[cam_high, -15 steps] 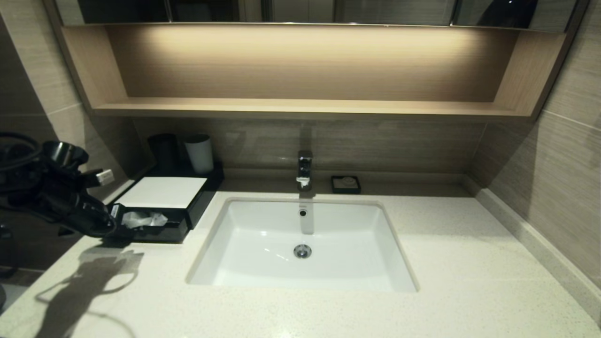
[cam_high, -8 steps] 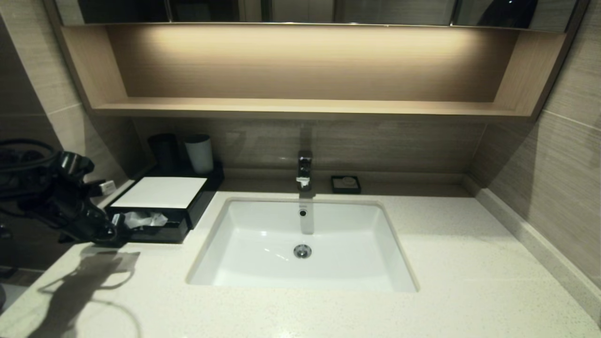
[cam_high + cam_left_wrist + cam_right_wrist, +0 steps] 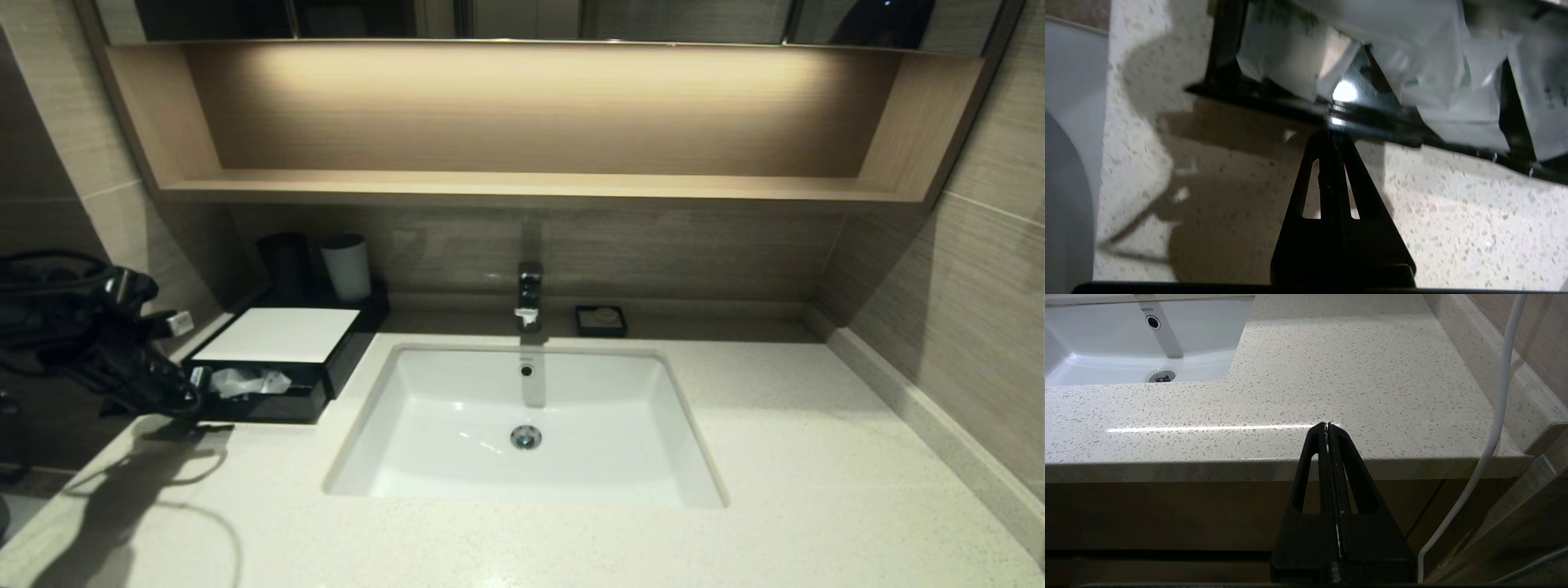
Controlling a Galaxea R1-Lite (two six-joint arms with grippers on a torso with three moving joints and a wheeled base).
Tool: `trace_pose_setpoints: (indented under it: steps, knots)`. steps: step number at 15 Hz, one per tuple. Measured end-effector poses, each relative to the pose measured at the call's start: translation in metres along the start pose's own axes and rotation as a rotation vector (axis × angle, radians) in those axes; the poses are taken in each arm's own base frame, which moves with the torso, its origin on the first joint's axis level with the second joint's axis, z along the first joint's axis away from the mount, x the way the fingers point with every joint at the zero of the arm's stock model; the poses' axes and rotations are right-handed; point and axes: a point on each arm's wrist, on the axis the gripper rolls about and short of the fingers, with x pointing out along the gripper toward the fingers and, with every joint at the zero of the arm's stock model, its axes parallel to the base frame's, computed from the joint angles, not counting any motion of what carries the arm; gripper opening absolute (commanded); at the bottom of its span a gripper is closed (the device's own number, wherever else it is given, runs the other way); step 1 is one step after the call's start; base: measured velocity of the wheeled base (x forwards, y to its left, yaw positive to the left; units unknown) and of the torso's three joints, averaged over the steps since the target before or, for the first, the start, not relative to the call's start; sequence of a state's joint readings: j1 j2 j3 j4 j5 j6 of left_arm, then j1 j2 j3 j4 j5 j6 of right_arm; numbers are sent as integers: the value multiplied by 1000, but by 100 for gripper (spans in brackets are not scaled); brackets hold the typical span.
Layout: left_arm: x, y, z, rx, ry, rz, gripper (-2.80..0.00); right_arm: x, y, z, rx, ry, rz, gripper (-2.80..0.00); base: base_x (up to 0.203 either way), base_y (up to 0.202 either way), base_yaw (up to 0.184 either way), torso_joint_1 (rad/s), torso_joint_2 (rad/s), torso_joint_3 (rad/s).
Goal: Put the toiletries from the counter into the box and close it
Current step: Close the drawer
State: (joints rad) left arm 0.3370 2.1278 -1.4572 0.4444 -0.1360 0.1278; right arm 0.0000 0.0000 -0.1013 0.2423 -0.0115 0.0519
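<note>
The black box (image 3: 282,335) with a white top panel stands at the back left of the cream speckled counter (image 3: 522,539). Its drawer (image 3: 269,400) is pulled out and holds clear-wrapped toiletry packets (image 3: 245,380), which also show in the left wrist view (image 3: 1437,81). My left gripper (image 3: 192,400) is shut and empty, its tip against the drawer's front wall (image 3: 1290,110) at the left end. In the left wrist view the left gripper (image 3: 1331,136) touches that wall. My right gripper (image 3: 1327,426) is shut and empty, parked before the counter's front edge, out of the head view.
A white sink (image 3: 526,425) with a chrome tap (image 3: 529,294) is set in the counter's middle. A dark cup (image 3: 284,261) and a pale cup (image 3: 346,265) stand behind the box. A small black soap dish (image 3: 602,320) sits by the back wall. A wooden shelf (image 3: 522,188) hangs above.
My left gripper has moved left and slightly back along the drawer's front. The drawer sits as far out as a second ago.
</note>
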Motion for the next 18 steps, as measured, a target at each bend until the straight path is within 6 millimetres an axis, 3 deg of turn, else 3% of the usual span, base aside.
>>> trace_pose_setpoints:
  steps: [13,18]
  knots:
    - [21,2,23,-52,-164,-69,-280,0,0,0,0,0,-1,-280,0,0,0,0,0,0]
    - [18,1,27,-66,-204,-71,-280,0,0,0,0,0,-1,-280,0,0,0,0,0,0]
